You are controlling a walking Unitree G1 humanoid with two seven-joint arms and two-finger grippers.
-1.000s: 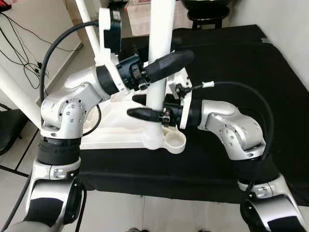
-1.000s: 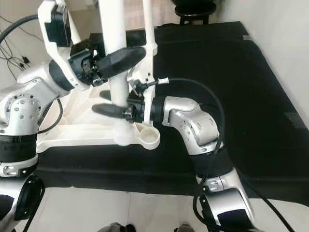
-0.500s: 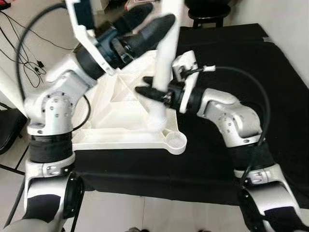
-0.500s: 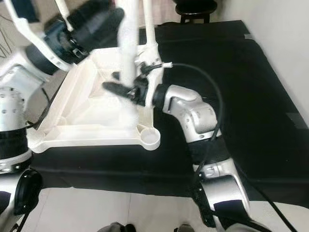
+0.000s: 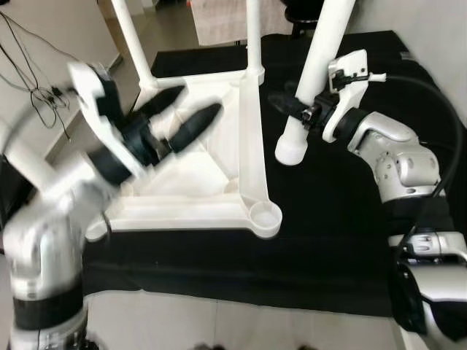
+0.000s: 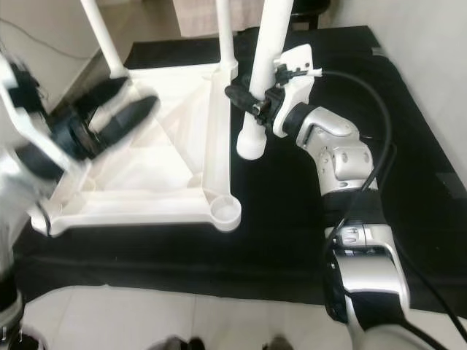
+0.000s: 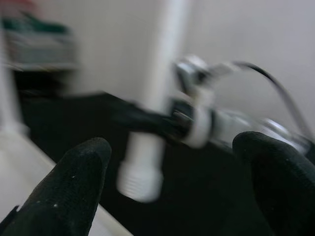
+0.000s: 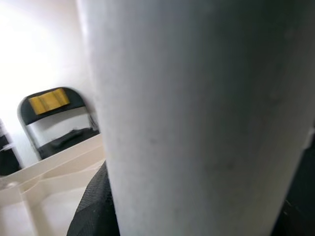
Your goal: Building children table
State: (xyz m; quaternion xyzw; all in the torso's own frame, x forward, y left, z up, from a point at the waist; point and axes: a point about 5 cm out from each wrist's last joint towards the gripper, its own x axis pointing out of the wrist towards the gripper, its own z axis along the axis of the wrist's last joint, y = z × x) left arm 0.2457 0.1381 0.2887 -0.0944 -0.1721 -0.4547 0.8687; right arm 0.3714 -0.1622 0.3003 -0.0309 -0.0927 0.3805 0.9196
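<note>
The leg stands near upright, threaded end down, clamped by the right gripper. The left gripper hovers spread and empty over the tabletop.

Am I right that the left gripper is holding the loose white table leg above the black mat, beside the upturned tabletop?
Not quite: the right gripper holds the loose white table leg, as the left eye view shows. The left gripper is open over the upturned tabletop.

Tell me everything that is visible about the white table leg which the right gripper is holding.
The table leg is a smooth white tube, plastic by its look, with a wider ribbed collar at its lower end. It leans slightly, its top running out of frame. The right gripper is shut on it just above the collar. Its lower end hangs over the black mat, beside the upturned tabletop and apart from it.
</note>
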